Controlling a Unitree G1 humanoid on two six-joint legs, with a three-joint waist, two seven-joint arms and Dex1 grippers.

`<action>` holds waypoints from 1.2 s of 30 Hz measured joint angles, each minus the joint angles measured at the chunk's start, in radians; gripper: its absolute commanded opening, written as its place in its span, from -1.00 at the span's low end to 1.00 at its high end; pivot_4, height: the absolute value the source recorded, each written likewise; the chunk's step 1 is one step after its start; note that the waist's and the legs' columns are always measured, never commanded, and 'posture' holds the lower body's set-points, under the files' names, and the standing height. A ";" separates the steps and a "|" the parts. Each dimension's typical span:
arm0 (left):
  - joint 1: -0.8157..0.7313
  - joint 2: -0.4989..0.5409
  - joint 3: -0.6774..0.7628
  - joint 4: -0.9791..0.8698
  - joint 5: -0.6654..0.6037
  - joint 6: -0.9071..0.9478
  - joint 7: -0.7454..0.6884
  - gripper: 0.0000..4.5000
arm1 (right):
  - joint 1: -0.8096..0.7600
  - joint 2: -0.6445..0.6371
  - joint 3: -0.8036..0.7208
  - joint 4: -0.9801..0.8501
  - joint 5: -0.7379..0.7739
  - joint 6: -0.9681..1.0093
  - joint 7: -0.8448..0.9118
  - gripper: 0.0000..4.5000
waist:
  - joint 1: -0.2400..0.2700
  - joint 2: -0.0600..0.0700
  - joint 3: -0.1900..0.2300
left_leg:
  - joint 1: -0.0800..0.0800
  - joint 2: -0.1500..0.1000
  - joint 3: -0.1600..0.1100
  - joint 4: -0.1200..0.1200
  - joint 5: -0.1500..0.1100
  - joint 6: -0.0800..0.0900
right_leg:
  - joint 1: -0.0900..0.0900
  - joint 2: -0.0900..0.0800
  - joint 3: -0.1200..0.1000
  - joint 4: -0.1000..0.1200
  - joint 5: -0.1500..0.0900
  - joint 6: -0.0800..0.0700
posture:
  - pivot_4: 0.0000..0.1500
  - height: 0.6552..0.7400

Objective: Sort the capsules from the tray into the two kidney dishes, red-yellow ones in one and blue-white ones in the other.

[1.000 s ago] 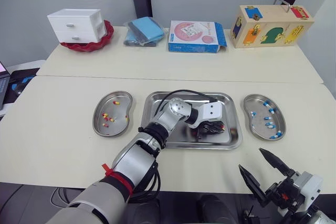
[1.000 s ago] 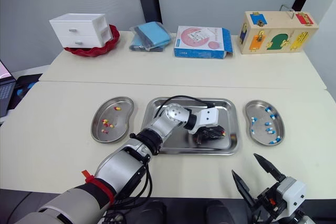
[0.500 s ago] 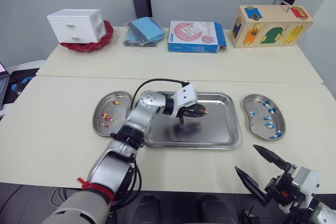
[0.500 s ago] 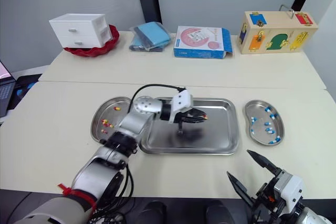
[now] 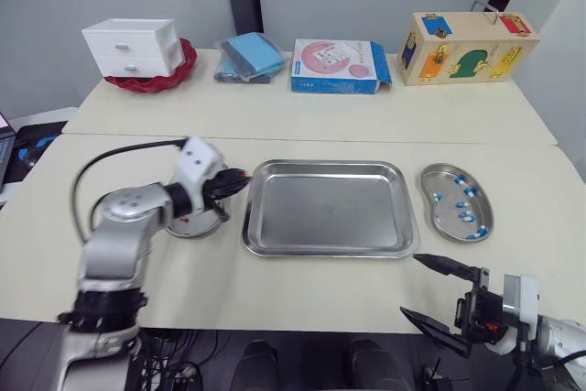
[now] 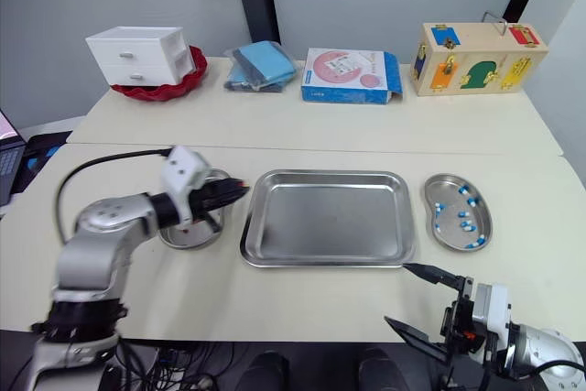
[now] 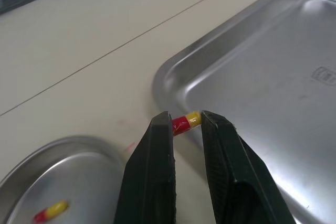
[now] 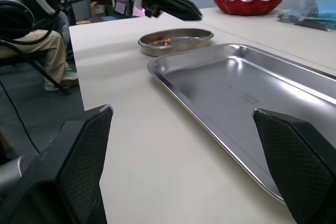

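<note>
The left tool [image 5: 236, 182] sits left of centre in the head view, its two black fingers clenched on a red-yellow capsule [image 7: 181, 124]. In the left wrist view the capsule lies crosswise between the fingertips, red end against one pad and yellow end against the other. It hangs over the strip of desk [image 5: 302, 290] between the far left corner of the tray [image 5: 327, 212] and the left kidney dish [image 7: 63, 145]. That dish holds at least one more red-yellow capsule [image 7: 49, 211] and shows at the lower left of the wrist picture. In the head view the arm covers much of it.

The tray lies in the middle of the frame, and its floor is bare metal. Right of it, just beside its edge but apart, is the right kidney dish [image 5: 447, 226], which carries several blue-white capsules [image 5: 465, 191].

The right tool [image 5: 410, 285] hovers at the lower right of the head view, over the desk's near edge. It is released, with the fingers spread wide and nothing between them.
</note>
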 measured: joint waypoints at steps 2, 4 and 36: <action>0.047 0.010 0.047 -0.049 -0.022 0.032 0.034 -0.69 | -0.031 -0.001 0.001 0.023 0.004 0.007 0.022 1.00 | 0.004 0.000 0.000 | 0.000 -0.001 0.000 0.000 0.000 0.000 | 0.001 -0.001 0.000 0.000 0.000 0.000 | 1.00 1.00; 0.098 0.022 0.088 -0.073 -0.034 0.047 0.061 -0.69 | -0.055 -0.001 0.000 0.037 0.006 0.014 0.037 1.00 | 0.006 -0.001 0.000 | 0.000 -0.001 0.000 0.001 0.000 0.000 | 0.001 -0.001 0.000 0.000 0.000 0.000 | 1.00 1.00; 0.126 0.057 0.068 0.076 -0.071 -0.088 0.173 -0.69 | 0.001 0.025 -0.038 -0.014 0.006 0.040 -0.001 1.00 | 0.001 -0.001 0.000 | 0.000 0.000 0.000 0.000 0.000 0.000 | 0.000 -0.001 0.000 0.000 0.000 0.000 | 1.00 1.00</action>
